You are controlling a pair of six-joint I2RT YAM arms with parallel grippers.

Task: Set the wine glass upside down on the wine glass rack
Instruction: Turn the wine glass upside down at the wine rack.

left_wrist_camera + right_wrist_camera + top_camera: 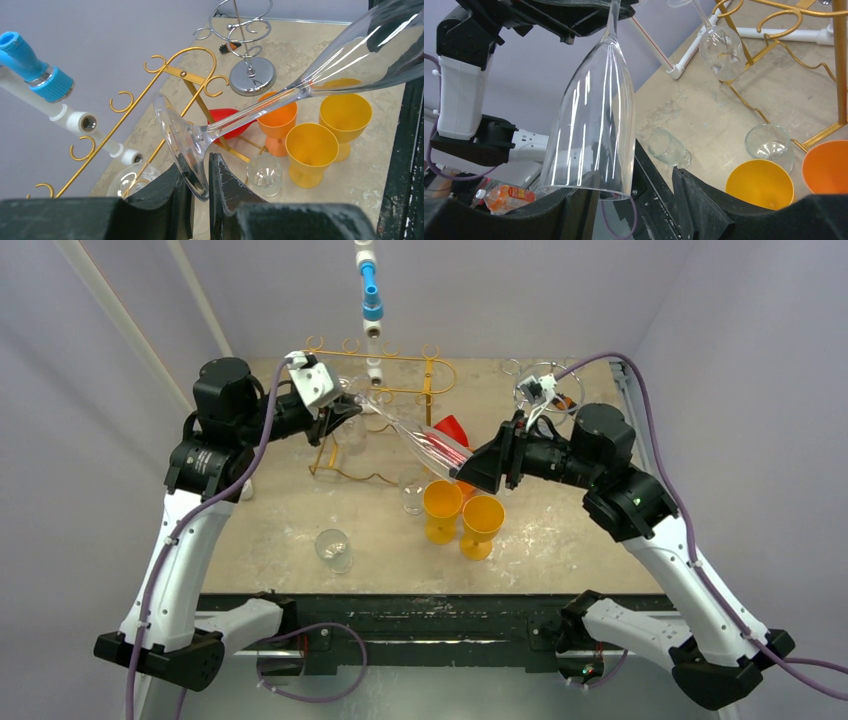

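Wine glass: one tall clear flute [260, 106], held off the table [560, 540] and tilted, spanning the gap between the two arms in front of the gold rack [840, 75].
Left gripper [199, 168]: fingers nearly together, clamped on the rim of the flute's round foot; the foot stands on edge between the pads.
Right gripper [634, 200]: fingers spread apart with nothing held. The bowl's open rim hangs between them, close to one finger, with a clear gap to the other.
Stem and bowl: the stem runs from the left fingers across to the bowl, whose mouth points into the right gripper.
Racks: two, the gold wire one at the back and a silver spiral stand [254, 77] at the back right.
Other clear glasses: three, namely one near the front of the table [333, 548], one beside the cups [413, 492], and one at the gold rack [350, 432].
Coloured cups: four in a cluster, two yellow [311, 150] [346, 112], one orange [277, 120], one red [220, 114].
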